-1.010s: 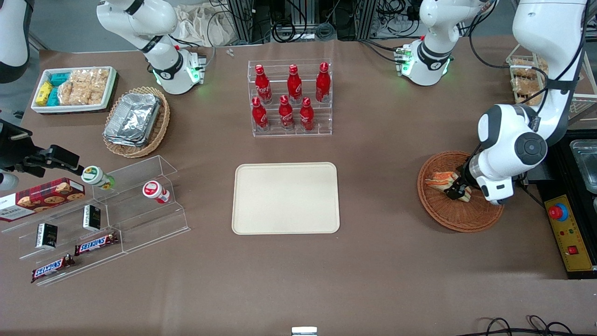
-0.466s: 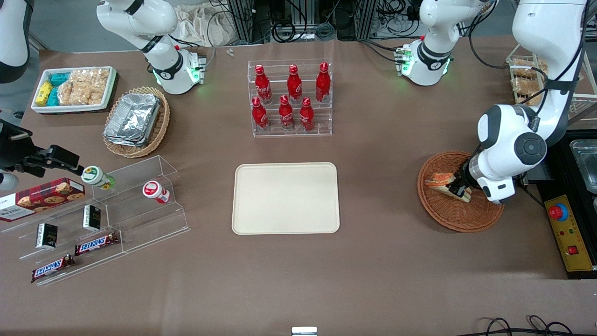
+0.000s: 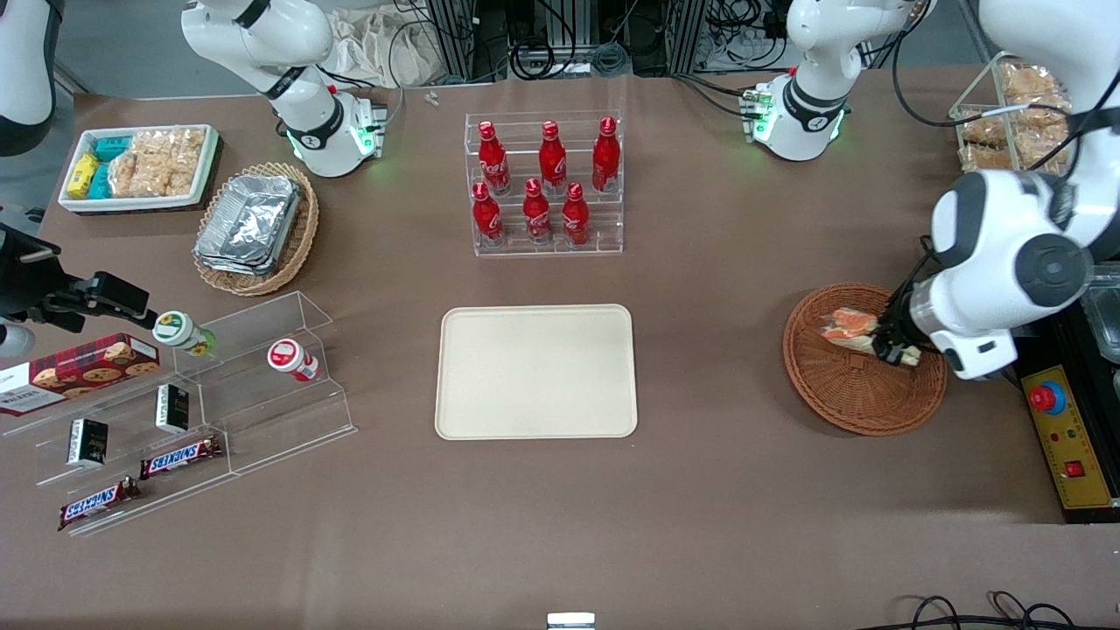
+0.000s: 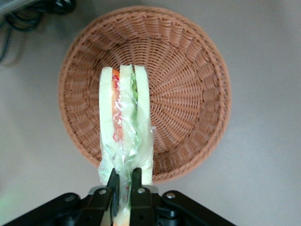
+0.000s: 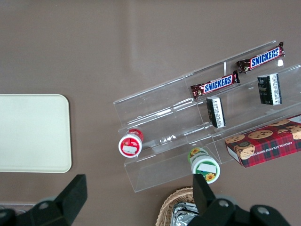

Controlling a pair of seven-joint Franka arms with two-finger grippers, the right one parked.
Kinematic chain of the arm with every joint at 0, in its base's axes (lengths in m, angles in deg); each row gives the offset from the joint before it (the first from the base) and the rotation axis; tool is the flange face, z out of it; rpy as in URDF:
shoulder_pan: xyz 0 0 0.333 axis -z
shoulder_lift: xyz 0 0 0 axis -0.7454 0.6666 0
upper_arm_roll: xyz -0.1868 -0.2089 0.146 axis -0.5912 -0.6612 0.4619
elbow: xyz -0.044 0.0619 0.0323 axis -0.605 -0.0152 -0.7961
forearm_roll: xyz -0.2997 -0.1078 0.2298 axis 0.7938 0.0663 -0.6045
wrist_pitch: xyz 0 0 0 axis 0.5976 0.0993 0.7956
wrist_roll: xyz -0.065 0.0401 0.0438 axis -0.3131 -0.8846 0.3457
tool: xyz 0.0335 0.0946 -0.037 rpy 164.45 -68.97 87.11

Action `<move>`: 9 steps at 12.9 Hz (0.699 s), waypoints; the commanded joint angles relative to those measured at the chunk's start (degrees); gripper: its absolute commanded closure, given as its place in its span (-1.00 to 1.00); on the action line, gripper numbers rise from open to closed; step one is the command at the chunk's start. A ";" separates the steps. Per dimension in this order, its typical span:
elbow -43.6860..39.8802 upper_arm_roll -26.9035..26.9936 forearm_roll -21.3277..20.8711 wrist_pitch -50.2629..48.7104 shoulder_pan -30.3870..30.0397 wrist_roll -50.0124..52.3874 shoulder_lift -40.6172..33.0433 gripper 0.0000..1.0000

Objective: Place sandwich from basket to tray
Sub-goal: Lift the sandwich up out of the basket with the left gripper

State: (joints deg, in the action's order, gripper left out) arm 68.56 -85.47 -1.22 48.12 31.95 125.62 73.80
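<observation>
Surface: brown mat-covered surface (image 3: 717, 490), cables and frame rails along the edge farthest from the front cam.
Gripper: left arm's gripper (image 4: 123, 181) over the basket, toward working arm's end of the surface; 2 fingers (image 4: 113, 180) pressed in on the sandwich's end, wrap bunched between them.
Sandwich: 1 sandwich (image 4: 124, 125), white bread w/ orange-red + green layers, clear-wrapped; pinched at one end, rest sticks out over the basket bowl. Lifted, not touching the weave. In front view at (image 3: 853, 328), over the basket's part farther from the cam.
Basket: 1 round reddish-brown wicker basket (image 3: 840, 398); nothing else seen in it.
Tray: 1 cream tray (image 3: 535, 372), mid-surface, well apart from the basket, nothing on it.
Bottles: 6 red bottles (image 3: 525, 188) in a clear stepped rack, 3 per row, farther from the cam than the tray.
Oval basket: 1 tan wicker basket (image 3: 302, 236) holding a stack of foil trays (image 3: 249, 223), toward parked arm's end.
Bin: 1 white bin (image 3: 206, 171) of snack packets, beside the oval basket.
Clear shelf: 1 stepped acrylic stand (image 3: 262, 385) w/ 2 Snickers bars (image 3: 179, 457), 2 small dark boxes (image 3: 172, 408), 1 cookie box (image 3: 79, 372), 2 lidded cups (image 3: 293, 360).
E-stop: 1 yellow box w/ red button (image 3: 1047, 398), just beside the basket at the surface's edge.
</observation>
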 commanded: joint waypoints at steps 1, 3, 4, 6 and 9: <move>-9.97 -2.70 -0.61 -10.68 0.34 1.54 0.73 1.00; -14.72 -4.47 -0.18 -15.61 0.25 -3.01 0.56 1.00; -17.01 -4.65 1.39 -18.24 0.25 -6.69 0.56 1.00; -18.53 -6.22 3.77 -19.85 0.34 -15.91 0.47 1.00; -18.97 -11.92 3.00 -20.03 0.34 -26.12 1.69 1.00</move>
State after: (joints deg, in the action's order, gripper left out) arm 51.31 -93.69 2.00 29.75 32.36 105.13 73.69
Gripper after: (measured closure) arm 0.899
